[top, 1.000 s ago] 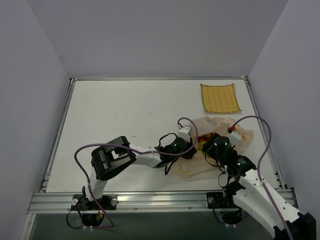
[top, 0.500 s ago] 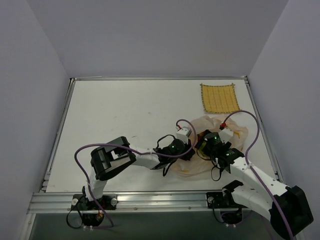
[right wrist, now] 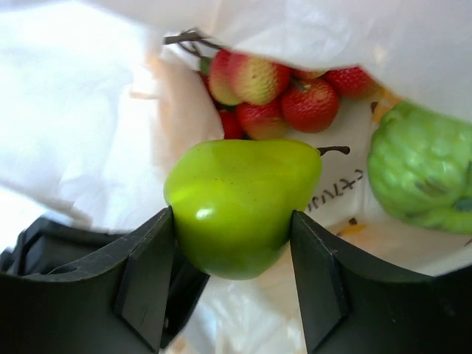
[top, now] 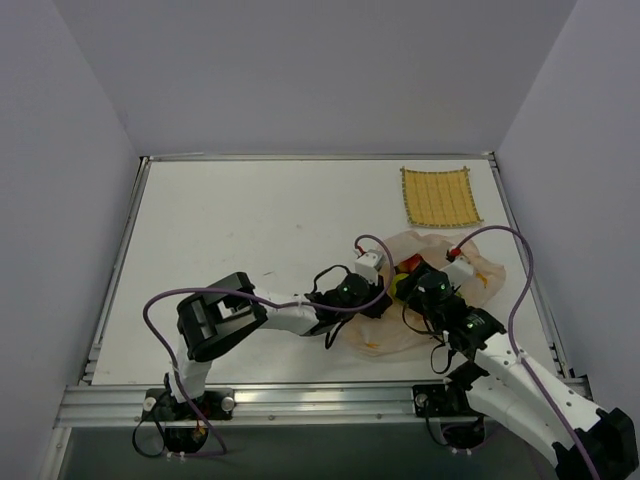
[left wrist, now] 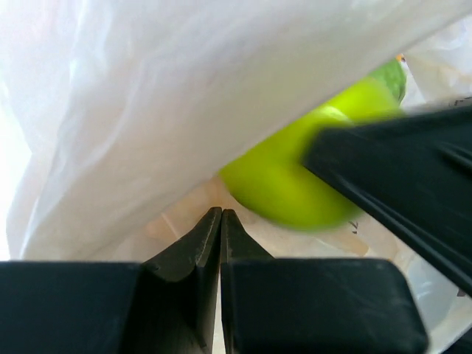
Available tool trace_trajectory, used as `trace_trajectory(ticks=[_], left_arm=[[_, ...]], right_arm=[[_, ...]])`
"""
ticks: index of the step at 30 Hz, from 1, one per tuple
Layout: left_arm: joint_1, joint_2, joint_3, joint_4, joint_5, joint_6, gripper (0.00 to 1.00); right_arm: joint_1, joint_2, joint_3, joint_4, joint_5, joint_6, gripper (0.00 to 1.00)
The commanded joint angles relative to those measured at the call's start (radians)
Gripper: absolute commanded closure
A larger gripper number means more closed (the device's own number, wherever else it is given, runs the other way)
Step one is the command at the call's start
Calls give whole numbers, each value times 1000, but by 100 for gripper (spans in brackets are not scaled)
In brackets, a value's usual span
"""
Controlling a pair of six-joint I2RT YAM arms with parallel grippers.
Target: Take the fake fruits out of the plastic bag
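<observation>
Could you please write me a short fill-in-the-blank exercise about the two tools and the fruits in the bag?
1. The right tool grips a green ____.
2. Behind that fruit lie ____ berries.
3. The jaws of the left tool are ____.
4. A bumpy green fruit lies inside the ____.
Missing words: pear; red; shut; bag.

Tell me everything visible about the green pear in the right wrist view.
The glossy yellow-green plastic pear looks smooth and hard, faintly speckled, with a thin brown stem pointing sideways. It sits inside the translucent pale plastic bag, clamped between the right gripper's black fingers, which press on both of its flanks. Red strawberries lie just beyond it.
</observation>
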Motion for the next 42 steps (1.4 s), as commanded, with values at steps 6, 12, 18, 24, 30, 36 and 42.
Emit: trace_trajectory(ticks=[6,12,18,24,30,36,42], left_arm=[[43,-84,16,26,4,23,98],[55,-76,9,29,35,23,98],[69,-70,9,46,64,14,98],[67,-78,-17,54,64,12,98],[52,-72,-25,52,72,17,98],[24,-36,-10,48,75,15,98],[35,-62,-25,26,33,46,98]], right_arm=[[54,-200,114,-257,-47,32,69],[62,-321,197,-307,-119,14,69],[62,-285,327,-251,-222,-26,71],[62,-161,560,-181,-83,-127,73],[56,127,766,-78,192,-336,73],[-198,387,792,63,213,-445,73],[-437,594,790,195,54,-463,73]])
